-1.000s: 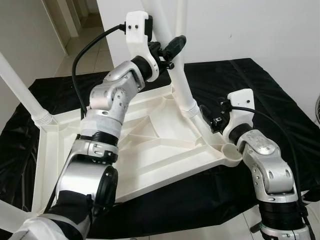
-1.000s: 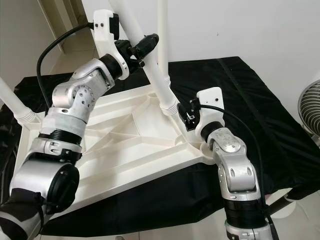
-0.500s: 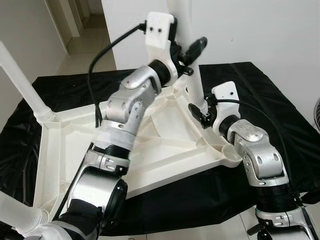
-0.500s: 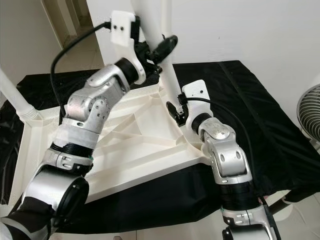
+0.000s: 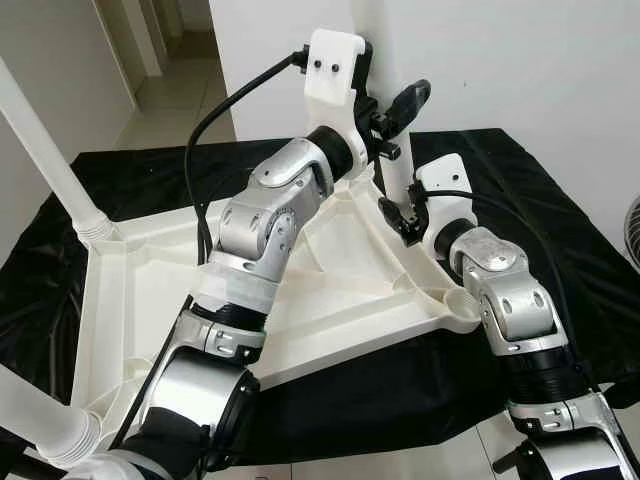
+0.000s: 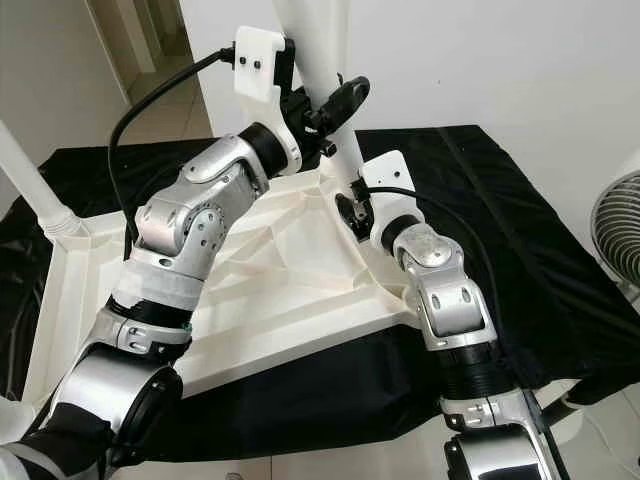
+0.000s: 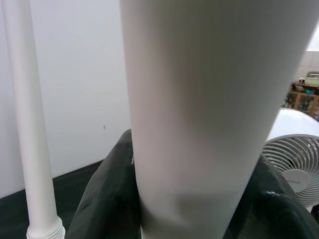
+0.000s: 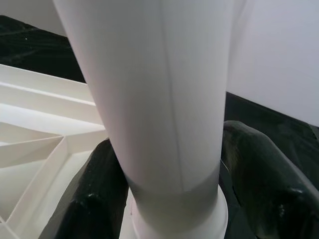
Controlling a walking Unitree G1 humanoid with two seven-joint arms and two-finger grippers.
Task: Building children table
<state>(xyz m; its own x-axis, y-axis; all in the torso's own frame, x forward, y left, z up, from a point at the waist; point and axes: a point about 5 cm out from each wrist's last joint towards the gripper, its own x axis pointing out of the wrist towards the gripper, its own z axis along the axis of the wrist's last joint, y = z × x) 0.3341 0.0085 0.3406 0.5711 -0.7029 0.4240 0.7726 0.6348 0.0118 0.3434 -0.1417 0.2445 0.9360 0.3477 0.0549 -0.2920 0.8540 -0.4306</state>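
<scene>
A: White table leg (image 6: 335,130) is held loose over the right edge of the upturned tabletop (image 6: 270,290), which lies on black cloth (image 6: 500,200). Left gripper (image 6: 335,105) clamped on the shaft high up; right gripper (image 6: 352,205) straddles the base by its collar, fingers (image 8: 264,174) either side.

B: Risks?

A: My judgement: if the two arms pull unevenly, the leg tilts and binds going into its socket. Tabletop could also slide on the cloth.

B: Unclear?

A: Socket at the near-right corner is still empty; cannot tell whether the right gripper's grip is tight. Leg's top is cut off. Another leg (image 5: 50,150) stands at the near-left corner.
</scene>
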